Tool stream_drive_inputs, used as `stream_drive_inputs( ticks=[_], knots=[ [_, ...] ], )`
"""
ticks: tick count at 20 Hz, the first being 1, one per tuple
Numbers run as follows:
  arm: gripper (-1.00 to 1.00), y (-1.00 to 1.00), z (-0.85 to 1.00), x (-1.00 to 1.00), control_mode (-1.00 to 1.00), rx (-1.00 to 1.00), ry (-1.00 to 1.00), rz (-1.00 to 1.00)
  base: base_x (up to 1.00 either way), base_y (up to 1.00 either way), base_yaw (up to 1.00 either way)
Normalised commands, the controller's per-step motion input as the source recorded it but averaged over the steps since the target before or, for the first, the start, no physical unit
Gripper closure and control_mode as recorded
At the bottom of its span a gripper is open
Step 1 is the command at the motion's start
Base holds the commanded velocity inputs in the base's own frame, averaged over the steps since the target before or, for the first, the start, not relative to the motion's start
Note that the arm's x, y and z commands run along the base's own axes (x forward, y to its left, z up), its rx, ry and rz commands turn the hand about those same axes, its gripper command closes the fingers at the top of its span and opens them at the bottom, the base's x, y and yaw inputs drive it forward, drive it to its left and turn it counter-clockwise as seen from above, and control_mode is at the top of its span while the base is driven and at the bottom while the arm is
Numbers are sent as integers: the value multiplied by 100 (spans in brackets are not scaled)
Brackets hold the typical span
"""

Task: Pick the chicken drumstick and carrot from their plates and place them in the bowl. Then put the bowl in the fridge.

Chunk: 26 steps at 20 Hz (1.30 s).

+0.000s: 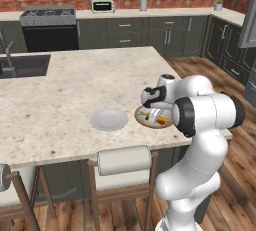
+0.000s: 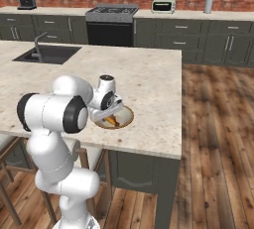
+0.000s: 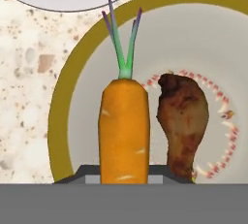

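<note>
Now gripper point(image 3: 124, 178) narrowly around carrot point(image 3: 124, 126) over bowl point(image 3: 72, 82).

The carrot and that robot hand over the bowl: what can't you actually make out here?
- Hand fingers: in both base views the wrist hides them.
- Carrot tip: cut off at the hand view's bottom edge, so whether it rests in the bowl is unclear.
- Drumstick: partly hidden by the arm in base views.

Carrot and drumstick over the bowl, near the counter's edge

Between my fingers the carrot point(image 3: 124, 131) hangs above the bowl point(image 3: 60, 116); the chicken drumstick point(image 3: 184, 121) lies in it just beside. A plate point(image 1: 109, 119) sits on the counter point(image 1: 60, 90) left of the bowl.
</note>
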Motion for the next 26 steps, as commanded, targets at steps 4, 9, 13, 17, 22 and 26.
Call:
stream_drive_inputs(
  ticks=[4,9,13,17,22,26],
  knots=[
    [100,0,-25,16,-100,0,5,9,0,0,0],
    [100,0,-24,21,-100,0,8,6,0,0,0],
    [-100,-1,-23,34,-100,0,16,5,0,0,0],
    [-100,-10,-3,13,-100,0,5,5,0,0,0],
    [-100,-19,8,0,-100,0,2,2,0,0,0],
    [-100,-12,30,-9,-100,0,0,0,0,0,0]
  ],
)
